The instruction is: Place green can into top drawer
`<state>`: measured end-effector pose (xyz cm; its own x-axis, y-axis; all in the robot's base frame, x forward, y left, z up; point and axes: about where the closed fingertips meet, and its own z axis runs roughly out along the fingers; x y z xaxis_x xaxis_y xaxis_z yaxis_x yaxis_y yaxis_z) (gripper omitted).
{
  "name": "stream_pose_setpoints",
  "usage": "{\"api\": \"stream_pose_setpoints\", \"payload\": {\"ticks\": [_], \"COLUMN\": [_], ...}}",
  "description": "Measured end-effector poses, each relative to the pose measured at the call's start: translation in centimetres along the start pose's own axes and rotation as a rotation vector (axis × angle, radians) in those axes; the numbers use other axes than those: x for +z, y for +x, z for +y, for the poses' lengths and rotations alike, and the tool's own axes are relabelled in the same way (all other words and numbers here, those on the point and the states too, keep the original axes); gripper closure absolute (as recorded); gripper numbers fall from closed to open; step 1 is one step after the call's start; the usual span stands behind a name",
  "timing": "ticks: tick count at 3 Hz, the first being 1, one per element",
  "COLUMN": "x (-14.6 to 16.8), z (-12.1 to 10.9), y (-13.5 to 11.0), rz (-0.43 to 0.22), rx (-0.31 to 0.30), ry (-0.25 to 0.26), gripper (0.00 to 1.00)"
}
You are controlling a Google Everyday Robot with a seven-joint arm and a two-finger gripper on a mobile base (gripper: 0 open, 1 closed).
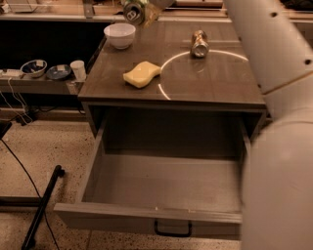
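Top of frame, left of centre — the tool (143, 10) clamped on the green can (132, 11), silver end showing, no label readable; grey wooden top drawer (146, 218) open below the desk (215, 83).

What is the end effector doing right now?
End effector: closed on the green can, high above the table at its back edge, by the bowl.

— What surrounds the bench (220, 85)?
— A speckled terrazzo floor (29, 161), with a black stand leg (41, 207) lying across it. At the left is a low shelf (34, 87) holding small dishes (33, 67), a white cup (78, 69) and cables (12, 105). The light is warm and dim.
— And above?
— The gripper (143, 9) is at the top edge, over the bench's far left, clasping the green can (132, 11).
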<state>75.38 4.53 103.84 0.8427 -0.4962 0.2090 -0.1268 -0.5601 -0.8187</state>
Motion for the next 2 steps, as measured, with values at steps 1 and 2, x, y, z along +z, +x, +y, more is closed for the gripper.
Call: {"api": "stream_pose_setpoints", "payload": {"ticks": [1,2], "x": [-4.8,-5.7], "z": [-1.8,-0.1], "y": [-2.1,-7.1], "rz": [0.057,-0.001], "rx": [0.027,0.021], "ry": [0.121,0.143], "gripper": [1.00,1.00]}}
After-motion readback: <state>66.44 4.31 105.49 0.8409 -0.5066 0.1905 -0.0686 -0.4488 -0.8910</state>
